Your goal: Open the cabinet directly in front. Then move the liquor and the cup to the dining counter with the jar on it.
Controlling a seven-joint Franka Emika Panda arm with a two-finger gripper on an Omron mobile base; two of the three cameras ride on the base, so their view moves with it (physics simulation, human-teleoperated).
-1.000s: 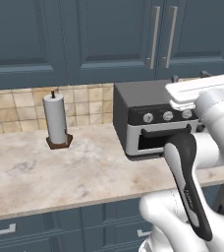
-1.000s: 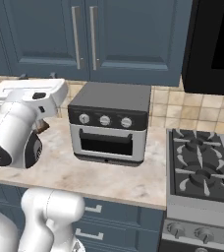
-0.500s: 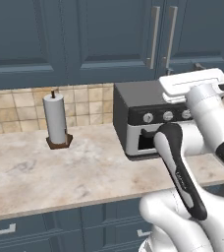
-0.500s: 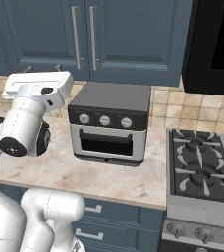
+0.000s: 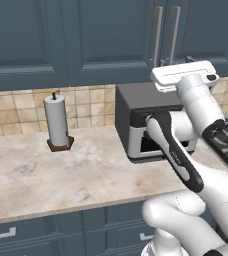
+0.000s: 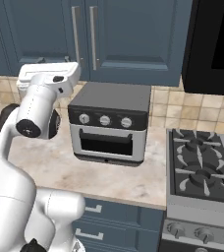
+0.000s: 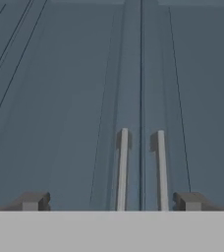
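While the cabinet hangs shut above the toaster oven, I read the whole first step as not yet begun: both doors lie flush, and the bottle and cup must be behind them, out of my sight. The toaster oven sits on the tabletop right beneath the seam where the two doors meet, so I use it as my marker. Up from its top, the two handles run vertically, one on each side of that seam, close together.

My arm's hand is raised to about the level of the handles' lower ends, above and just in front of the toaster oven's left front corner as the right base camera shows it, apart from the doors.

Through the hand camera, the fingers stand spread wide with nothing between them, and both handles fall inside the gap, ahead of the tips. Since the handles' long axis is upright and my fingers open sideways across it, I judge the grip is already turned the right way; what remains is to shift toward one handle and push forward until it sits between the tips.
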